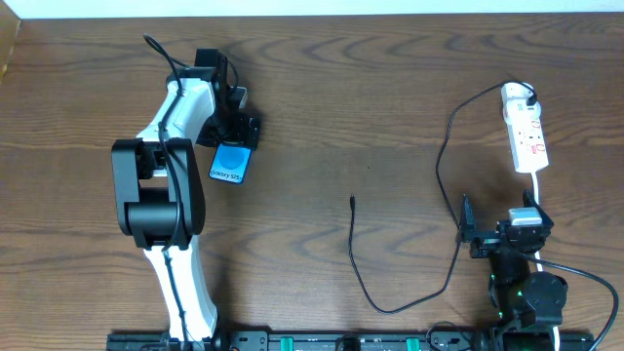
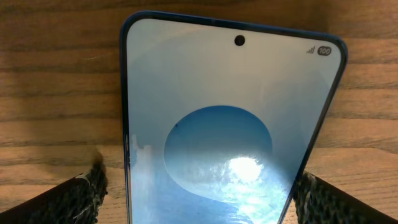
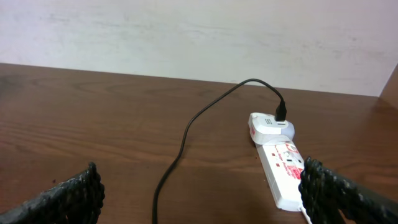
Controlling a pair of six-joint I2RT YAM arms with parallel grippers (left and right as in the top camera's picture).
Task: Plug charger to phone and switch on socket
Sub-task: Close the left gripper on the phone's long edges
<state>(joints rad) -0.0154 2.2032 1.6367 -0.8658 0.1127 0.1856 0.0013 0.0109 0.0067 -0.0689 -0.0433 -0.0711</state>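
While the left gripper [image 2: 200, 182] hangs low over the slim rectangular smartphone with the bright blue-cyan screen [image 1: 230, 162], its two dark textured fingers [image 2: 87, 193] stand spread wide, one on each side of the phone's body. They hold nothing, and whether either finger touches the phone's edge cannot be told. The phone lies flat on the brown wooden table [image 1: 341, 97], screen up, at the left side.

The right gripper [image 3: 202, 174] sits at the right near edge of the table, its fingers equally wide apart and empty, pointing toward the white elongated power strip with red markings [image 1: 526, 136]. This socket lies just beyond it, near the right far corner, with a white cord [image 1: 537, 185] running from its near end toward the right arm.

From a white adapter [image 3: 270, 127] plugged into the strip's far end, the long thin black charger cable [image 1: 441, 171] loops leftward and down the table. Its small plug tip [image 1: 351, 202] lies free on the wood, between the two arms and well apart from the phone.
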